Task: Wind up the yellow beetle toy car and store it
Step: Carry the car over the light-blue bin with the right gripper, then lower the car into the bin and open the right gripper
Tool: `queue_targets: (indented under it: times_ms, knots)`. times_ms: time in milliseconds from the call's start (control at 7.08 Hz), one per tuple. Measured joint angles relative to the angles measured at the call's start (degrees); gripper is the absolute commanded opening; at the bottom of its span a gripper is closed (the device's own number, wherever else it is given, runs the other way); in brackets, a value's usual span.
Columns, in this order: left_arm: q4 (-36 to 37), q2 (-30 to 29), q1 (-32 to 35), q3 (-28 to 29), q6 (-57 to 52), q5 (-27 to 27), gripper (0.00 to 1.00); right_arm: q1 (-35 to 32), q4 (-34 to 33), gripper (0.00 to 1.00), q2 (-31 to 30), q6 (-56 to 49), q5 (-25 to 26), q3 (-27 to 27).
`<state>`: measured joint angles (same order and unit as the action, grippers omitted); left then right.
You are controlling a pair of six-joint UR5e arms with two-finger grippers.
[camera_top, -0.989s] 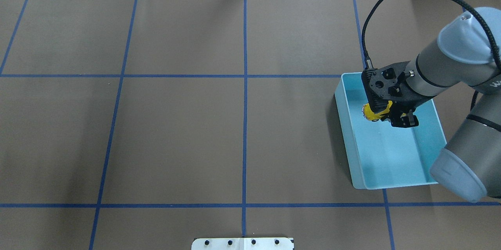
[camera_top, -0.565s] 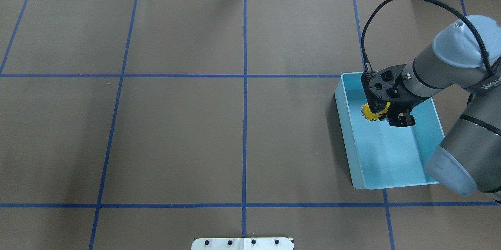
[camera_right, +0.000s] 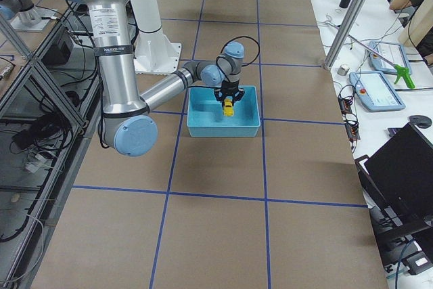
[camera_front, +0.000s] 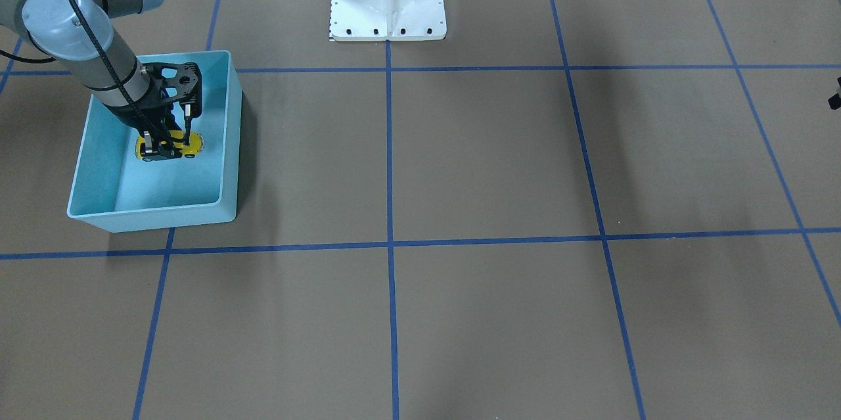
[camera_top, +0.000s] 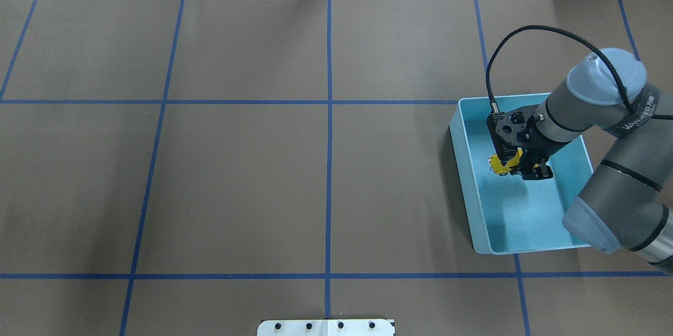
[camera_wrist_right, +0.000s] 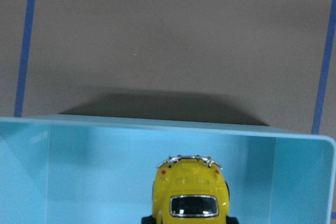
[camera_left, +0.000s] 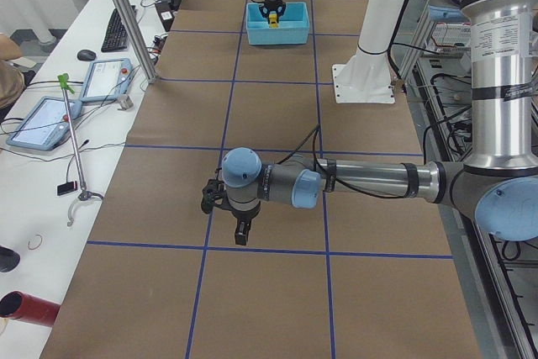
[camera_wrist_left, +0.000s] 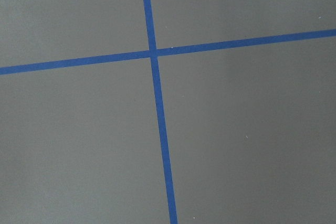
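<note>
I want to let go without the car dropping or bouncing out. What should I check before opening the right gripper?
1. yellow beetle toy car inside the walls of the light-blue bin: ok.
2. right gripper shut on the car, one finger on each side: ok.
3. Car's wheels touching the bin floor: cannot tell.
4. Fingers apart from the bin walls: ok.
5. left gripper far from the bin, near the table's other end: ok.

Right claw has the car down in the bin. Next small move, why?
Probably lower the car further before opening the right claw: the yellow beetle toy car is gripped well below the rim of the light-blue bin, near its floor. Wheel contact is unclear, so going lower keeps any drop slight.
</note>
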<state>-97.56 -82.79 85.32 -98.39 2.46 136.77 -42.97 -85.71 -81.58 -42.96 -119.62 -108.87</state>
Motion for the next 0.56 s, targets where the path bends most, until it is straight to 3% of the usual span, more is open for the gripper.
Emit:
queue_targets:
  times_ms: [424,565]
  knots:
    - [0.0,0.0,-0.1,0.0,0.0,-0.1,1.00,2.0,0.0,0.00,-0.4,0.1,-0.4,0.4]
    - [0.0,0.0,-0.1,0.0,0.0,-0.1,1.00,2.4,0.0,0.08,-0.5,0.1,-0.4,0.5]
